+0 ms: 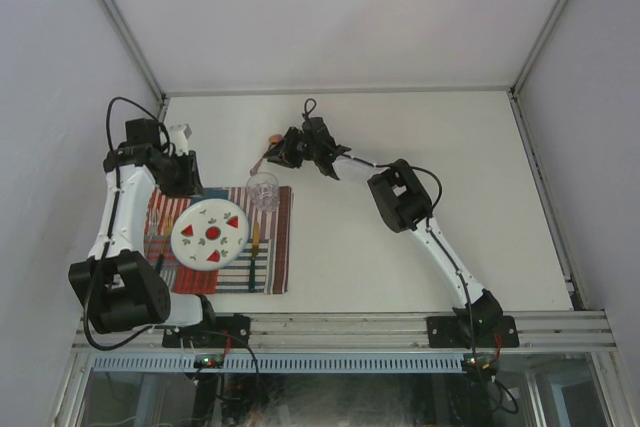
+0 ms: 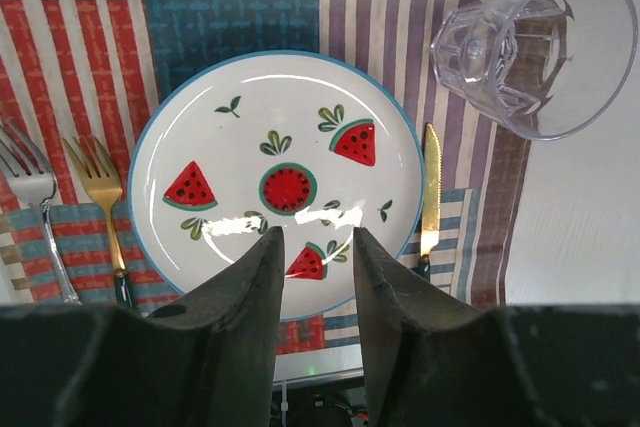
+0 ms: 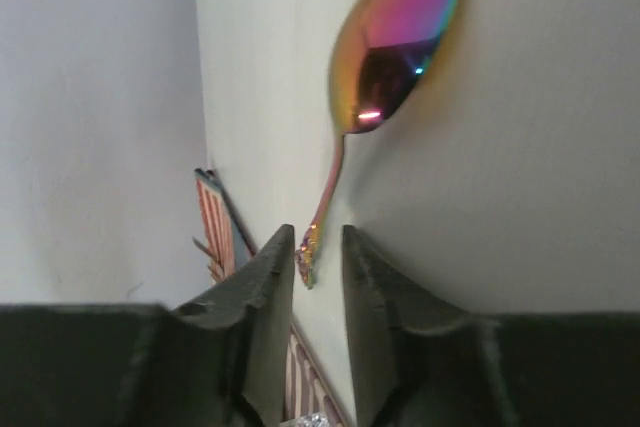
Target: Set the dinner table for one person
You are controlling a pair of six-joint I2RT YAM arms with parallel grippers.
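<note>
Plate, forks, knife, glass set on placemat; spoon not yet, off-mat on tabletop, handle tip beyond narrow-gapped right gripper, grip unclear; left gripper part-spread, empty.

Top view: soft, even overhead light; worktop pale, slightly washed out.
Left wrist view: sharp; white glare streaks on plate, highlights on glass; near left hand dark, blurred.
Right wrist view: spoon soft-focus, iridescent sheen, bright glint in bowl, diffuse shadow alongside.
</note>
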